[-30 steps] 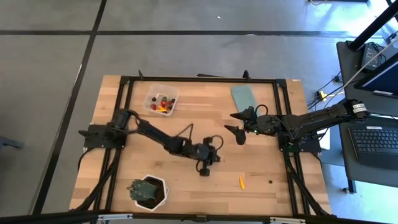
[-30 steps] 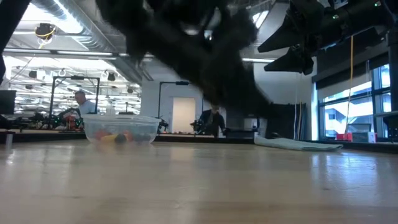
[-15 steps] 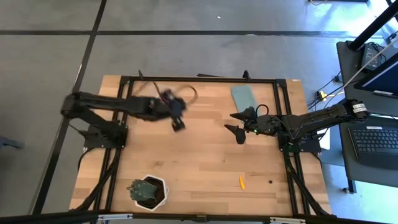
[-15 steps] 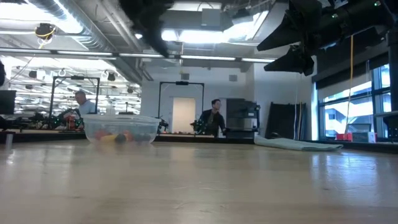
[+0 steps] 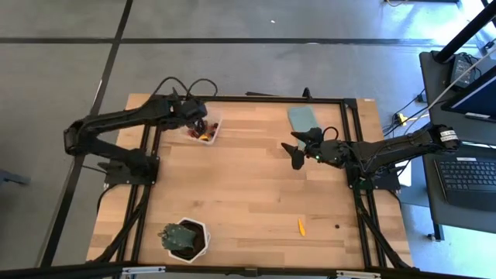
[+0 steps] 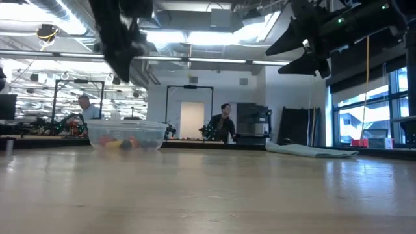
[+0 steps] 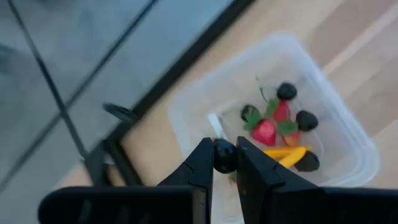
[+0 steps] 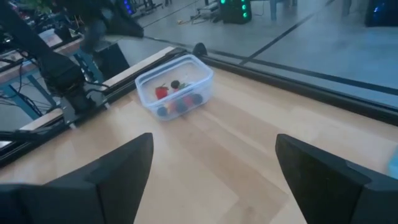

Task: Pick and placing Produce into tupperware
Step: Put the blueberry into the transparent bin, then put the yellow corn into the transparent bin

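Tupperware (image 7: pixel 323 93) below left hand (image 7: pixel 224 163) (dark piece (image 7: pixel 224 155) pinched).

Bare wood lies open across the table's (image 5: pixel 256 194) middle, while the left gripper (image 5: pixel 199 124), clamped on a dark produce piece (image 7: pixel 224 157), blocks the tupperware (image 5: pixel 203 125) from above, and the right gripper (image 5: pixel 295 151), fingers spread, hangs near the teal cloth (image 5: pixel 304 119).

I can't read any text, label, brand, number or sign in any of my views, neither on the table nor in the room behind it.
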Motion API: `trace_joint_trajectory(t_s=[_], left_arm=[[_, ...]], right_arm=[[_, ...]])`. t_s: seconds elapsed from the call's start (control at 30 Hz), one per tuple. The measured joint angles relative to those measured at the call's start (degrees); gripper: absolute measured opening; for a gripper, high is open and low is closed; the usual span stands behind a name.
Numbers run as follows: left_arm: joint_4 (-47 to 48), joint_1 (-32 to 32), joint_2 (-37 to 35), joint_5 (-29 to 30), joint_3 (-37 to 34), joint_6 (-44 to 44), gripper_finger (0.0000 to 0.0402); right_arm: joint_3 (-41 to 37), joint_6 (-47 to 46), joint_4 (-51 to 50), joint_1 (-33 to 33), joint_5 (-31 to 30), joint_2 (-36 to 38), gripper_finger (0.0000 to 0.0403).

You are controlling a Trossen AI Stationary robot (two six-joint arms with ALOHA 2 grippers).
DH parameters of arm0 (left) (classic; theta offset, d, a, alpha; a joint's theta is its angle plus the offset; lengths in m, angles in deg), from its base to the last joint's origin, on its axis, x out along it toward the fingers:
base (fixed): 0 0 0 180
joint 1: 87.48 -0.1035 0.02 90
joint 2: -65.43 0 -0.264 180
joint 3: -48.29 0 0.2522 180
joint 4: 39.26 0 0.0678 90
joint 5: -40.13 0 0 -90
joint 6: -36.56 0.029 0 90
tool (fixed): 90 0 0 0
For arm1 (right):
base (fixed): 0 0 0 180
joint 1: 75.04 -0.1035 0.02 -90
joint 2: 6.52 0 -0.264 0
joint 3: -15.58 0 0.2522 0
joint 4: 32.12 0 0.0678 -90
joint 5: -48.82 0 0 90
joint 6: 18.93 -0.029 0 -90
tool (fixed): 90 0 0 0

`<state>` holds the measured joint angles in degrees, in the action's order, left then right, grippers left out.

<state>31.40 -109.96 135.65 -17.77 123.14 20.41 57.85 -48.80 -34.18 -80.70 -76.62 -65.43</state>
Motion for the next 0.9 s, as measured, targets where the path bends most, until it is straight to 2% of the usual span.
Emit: trace_joint_trajectory(t_s=[0.2, 0.43, 0.6, 0.9], left_arm=[[-11.70, -5.70, 1.00, -7.61, -12.77, 0.03, 0.0049], [-27.03, -6.80, 1.24, -8.07, -24.42, -1.72, 0.0045], [-32.93, -6.78, 1.22, -8.06, -27.97, -1.71, 0.0058], [-33.75, -6.75, 1.20, -7.33, -28.14, -1.29, 0.0114]], right_arm=[[0.00, 0.07, 0.16, 0.79, 0.02, 0.00, 0.0339], [-0.02, 0.35, 0.23, 0.88, 0.07, 0.00, 0.0339], [-0.01, 0.30, 0.16, 0.88, 0.05, 0.00, 0.0339], [-0.02, 0.33, 0.11, 0.88, 0.07, 0.00, 0.0339]])
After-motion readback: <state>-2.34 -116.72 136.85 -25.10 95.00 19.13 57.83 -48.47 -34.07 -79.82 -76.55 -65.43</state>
